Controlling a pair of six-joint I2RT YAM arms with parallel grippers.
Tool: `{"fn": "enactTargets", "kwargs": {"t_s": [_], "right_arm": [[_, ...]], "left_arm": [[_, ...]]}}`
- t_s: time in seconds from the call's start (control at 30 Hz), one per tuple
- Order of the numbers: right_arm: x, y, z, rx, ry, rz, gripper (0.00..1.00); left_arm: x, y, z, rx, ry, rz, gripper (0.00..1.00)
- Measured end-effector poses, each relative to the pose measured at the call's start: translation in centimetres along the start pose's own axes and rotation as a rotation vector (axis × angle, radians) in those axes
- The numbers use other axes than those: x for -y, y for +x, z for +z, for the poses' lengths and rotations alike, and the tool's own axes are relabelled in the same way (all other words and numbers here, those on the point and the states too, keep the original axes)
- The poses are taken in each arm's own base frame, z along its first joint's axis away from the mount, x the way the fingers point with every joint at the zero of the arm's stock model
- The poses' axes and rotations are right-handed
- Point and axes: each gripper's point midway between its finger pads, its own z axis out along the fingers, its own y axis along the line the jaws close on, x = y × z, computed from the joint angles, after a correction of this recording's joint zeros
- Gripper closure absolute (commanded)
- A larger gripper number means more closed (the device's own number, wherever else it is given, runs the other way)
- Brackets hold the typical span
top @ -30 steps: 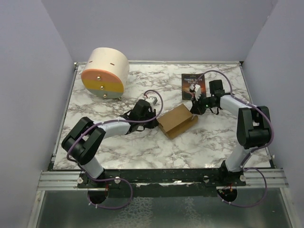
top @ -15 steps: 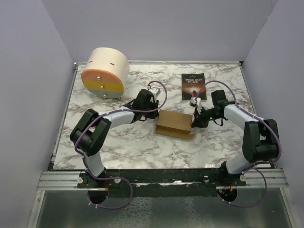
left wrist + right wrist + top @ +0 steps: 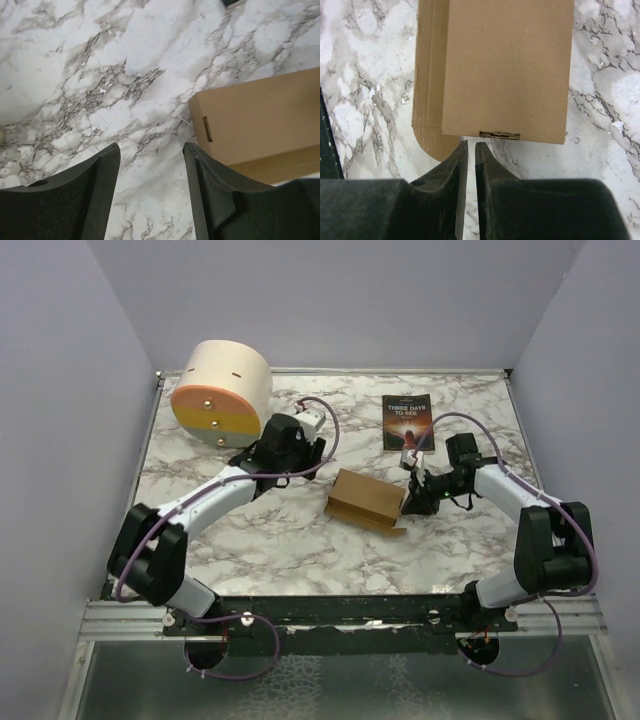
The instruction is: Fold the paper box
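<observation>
So the paper box (image 3: 366,498) is lying flat around the middle of the marble surface (image 3: 250,540), looking mostly folded shut with one rounded flap poking out flat along its near side. The right end effector (image 3: 408,498) sits right at the box's right-hand end, fingers only a sliver apart with nothing between them, while the left end effector (image 3: 300,462) hangs just off the box's left corner, spread partway and holding nothing. Further back there's a dark paperback book (image 3: 407,421) beyond the right arm and a big cream cylinder (image 3: 220,392) with an orange-yellow face in the far left corner.
</observation>
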Motion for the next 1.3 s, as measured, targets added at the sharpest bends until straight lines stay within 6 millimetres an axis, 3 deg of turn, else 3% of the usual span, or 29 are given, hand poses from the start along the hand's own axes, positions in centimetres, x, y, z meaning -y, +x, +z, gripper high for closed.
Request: {"fn": "enactTargets", "kwargs": {"t_s": [0.1,0.2,0.33,0.43,0.57,0.73,0.83,1.03,1.3], "right_arm": [[-0.5,-0.2,-0.2,0.013,-0.020,0.000,0.86],[-1.0,-0.9,-0.6,0.039,-0.047,-0.011,0.85],[-2.0,-2.9,-1.2,0.101,-0.103,-0.052,0.84],[-2.6,-4.2,-1.6,0.147,-0.138,-0.083,0.84],[-3.6,-5.3,-2.0,0.193,-0.171,-0.103,0.83],[-4.1,-5.7,-2.1,0.221,-0.191,-0.108,0.83],[-4.1,-5.7,-2.2,0.228,-0.191,-0.107,0.83],[-3.4,-5.4,-2.6,0.235,-0.166,-0.088,0.80],[-3.1,-5.0,-2.8,0.237,-0.156,-0.069,0.76]], "left_arm": [[1.4,-2.1,-3.1,0.132,0.083,0.109,0.28],[4.5,-2.1,-5.6,0.251,0.239,0.294,0.04],[8.8,0.2,-8.4,0.390,0.456,0.572,0.01],[10.7,0.9,-9.2,0.446,0.556,0.750,0.01],[12.4,2.1,-8.3,0.434,0.627,0.945,0.01],[14.1,6.4,-6.0,0.322,0.729,1.103,0.02],[14.8,7.8,-4.6,0.270,0.765,1.186,0.03],[14.8,8.1,-2.0,0.260,0.728,1.307,0.05],[14.4,8.4,0.2,0.261,0.686,1.375,0.07]]}}
